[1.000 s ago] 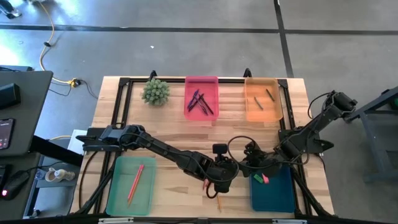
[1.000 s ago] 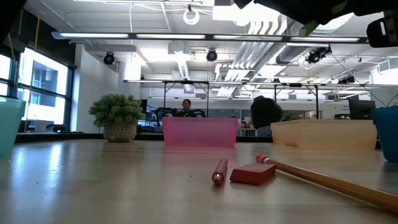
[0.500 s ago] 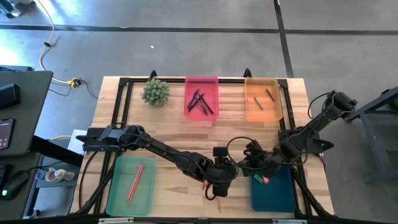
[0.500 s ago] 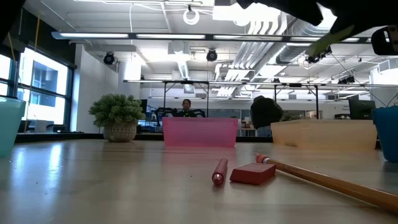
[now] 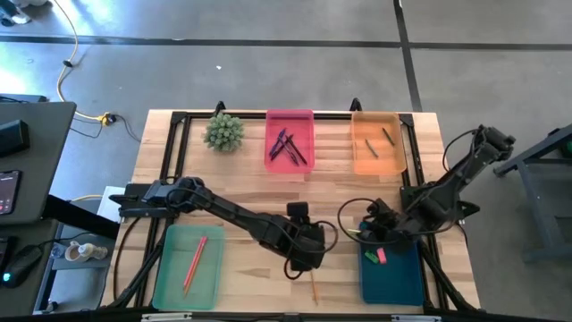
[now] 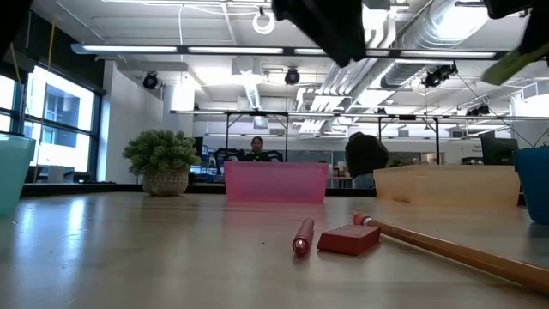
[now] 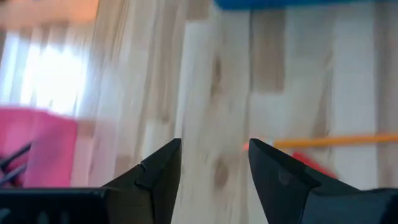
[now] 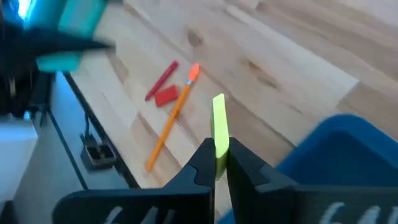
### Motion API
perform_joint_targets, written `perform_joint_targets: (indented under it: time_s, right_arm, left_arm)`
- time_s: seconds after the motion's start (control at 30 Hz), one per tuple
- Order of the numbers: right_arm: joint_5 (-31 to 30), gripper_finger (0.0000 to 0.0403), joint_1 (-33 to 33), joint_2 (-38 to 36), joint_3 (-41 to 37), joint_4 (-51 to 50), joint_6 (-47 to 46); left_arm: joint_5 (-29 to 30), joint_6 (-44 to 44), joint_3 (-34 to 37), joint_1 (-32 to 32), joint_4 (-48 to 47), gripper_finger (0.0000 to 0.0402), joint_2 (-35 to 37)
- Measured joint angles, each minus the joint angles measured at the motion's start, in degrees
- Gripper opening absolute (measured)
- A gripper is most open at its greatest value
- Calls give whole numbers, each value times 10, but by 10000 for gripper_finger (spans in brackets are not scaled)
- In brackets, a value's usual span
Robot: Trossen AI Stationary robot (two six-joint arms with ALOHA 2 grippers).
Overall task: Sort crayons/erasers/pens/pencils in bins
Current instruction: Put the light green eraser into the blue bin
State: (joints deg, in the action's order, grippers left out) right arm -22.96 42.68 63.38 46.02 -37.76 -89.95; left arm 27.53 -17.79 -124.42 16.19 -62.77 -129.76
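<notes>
Your right pincer (image 8: 217, 163) is clamped tight on a yellow-green eraser (image 8: 219, 132), which sticks out past the fingertips; it hangs at the back-left corner of the dark blue bin (image 5: 391, 271). That bin holds two small pieces, one green (image 5: 369, 258) and one pink (image 5: 382, 257), lying side by side.

Your left pincer (image 7: 214, 163) stands open with nothing between its fingers, above the bare tabletop (image 5: 250, 192) near the front edge, between the pale green bin (image 5: 170, 277) and the dark blue one. Just in front of it on the wood lie three loose things: an orange pencil (image 8: 173, 117), a red eraser block (image 6: 347, 239) touching or nearly touching the pencil's tip, and a short red stick (image 6: 303, 236) just beside the block.

The pale green bin, at the front left, has one long pink-red pencil (image 5: 194, 262) in it, lying lengthwise. The pink bin (image 5: 290, 119) at the back centre holds a loose crossed pile of dark purple and blue pens (image 5: 289, 146). The orange bin (image 5: 396, 143) at the back right holds two short dark crayons (image 5: 387, 136), apart from each other. A small potted plant (image 5: 223, 131) sits just left of the pink bin.
</notes>
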Motion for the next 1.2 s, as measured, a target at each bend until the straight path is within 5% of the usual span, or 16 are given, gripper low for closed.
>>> perform_joint_targets:
  time_s: [0.4, 0.97, 1.2]
  right_arm:
    - [155, 3, 33, -51, 0, -165, -2]
    - [172, 4, 59, 87, 0, -160, -44]
    - [217, 5, 67, 121, 0, -157, -78]
  left_arm:
    - [8, -118, 1, 12, -277, 157, 18]
    - [36, -186, 116, 10, -262, 122, 125]
    - [25, -245, 254, 11, -111, 100, 202]
